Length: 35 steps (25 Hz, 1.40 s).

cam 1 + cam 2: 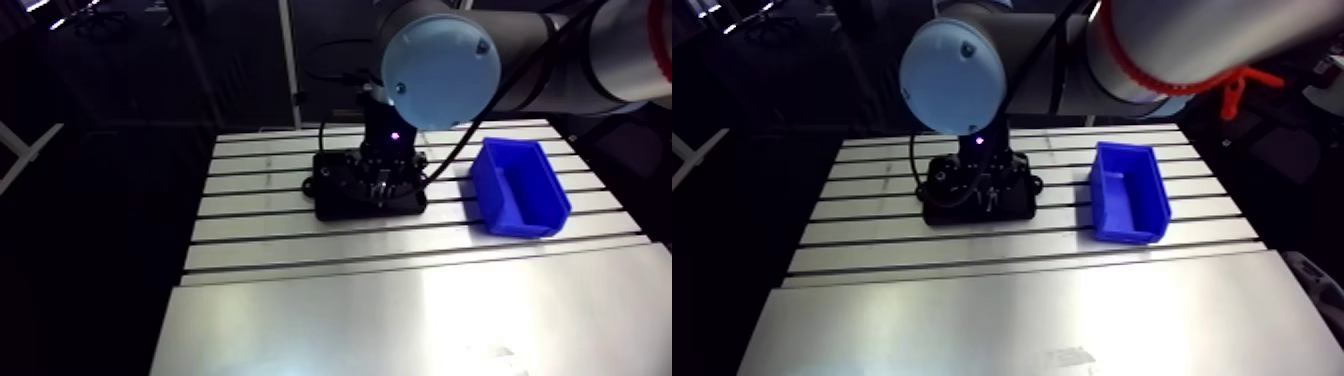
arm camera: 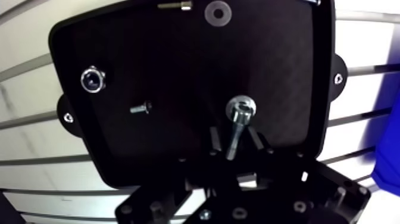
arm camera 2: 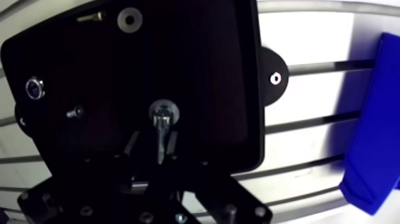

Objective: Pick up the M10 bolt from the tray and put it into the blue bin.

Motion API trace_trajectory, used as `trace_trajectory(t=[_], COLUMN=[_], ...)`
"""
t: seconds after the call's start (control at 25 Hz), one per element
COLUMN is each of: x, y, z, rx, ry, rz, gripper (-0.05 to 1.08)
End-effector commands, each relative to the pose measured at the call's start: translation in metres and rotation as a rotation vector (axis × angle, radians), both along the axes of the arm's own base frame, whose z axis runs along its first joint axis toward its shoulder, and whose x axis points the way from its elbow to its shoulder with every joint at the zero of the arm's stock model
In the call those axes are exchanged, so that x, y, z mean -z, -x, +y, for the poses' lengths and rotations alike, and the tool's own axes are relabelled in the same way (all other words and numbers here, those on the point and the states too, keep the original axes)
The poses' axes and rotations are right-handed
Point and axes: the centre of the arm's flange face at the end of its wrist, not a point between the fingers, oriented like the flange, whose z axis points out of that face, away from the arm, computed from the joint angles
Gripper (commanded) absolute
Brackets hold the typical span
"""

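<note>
A black tray [image 2: 178, 59] lies on the slotted table, and the gripper [image 2: 236, 136] hangs low over it. The M10 bolt [image 2: 239, 116], silver with a round socket head, lies on the tray with its shank between the two dark fingers [image 2: 216, 140]. A narrow gap shows on each side of the shank, so the gripper is open around it. In the arm view the gripper [image 1: 382, 185] stands over the tray [image 1: 335, 205]. The blue bin [image 1: 520, 185] sits apart from the tray, on the bolt's far side from the smaller parts, and I see nothing inside it.
Other parts lie on the tray: a small bolt [image 2: 140, 108], a shiny round nut [image 2: 93, 79], a flat washer [image 2: 217, 13] and a small screw [image 2: 175, 5] at the far rim. A smooth metal plate [image 1: 420, 320] covers the table's front.
</note>
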Motion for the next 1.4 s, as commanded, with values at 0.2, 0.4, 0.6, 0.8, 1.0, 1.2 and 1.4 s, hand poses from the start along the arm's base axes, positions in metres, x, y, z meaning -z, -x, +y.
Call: trace_trajectory(t=[0.2, 0.4, 0.6, 0.8, 1.0, 1.2, 1.4], x=[-0.0001, 0.0004, 0.0018, 0.0018, 0.0010, 0.0018, 0.0010], y=[0.0002, -0.0004, -0.0010, -0.0010, -0.0010, -0.0010, -0.0009], z=[0.0002, 0.0001, -0.0001, 0.0001, -0.0001, -0.0002, -0.0007], rx=[0.000, 0.000, 0.000, 0.000, 0.000, 0.001, 0.000], ry=[-0.001, 0.000, 0.001, 0.000, 0.001, 0.003, 0.007], rz=[0.001, 0.000, -0.003, -0.003, -0.002, -0.003, -0.001], gripper=[0.68, 0.71, 0.72, 0.75, 0.79, 0.82, 0.88])
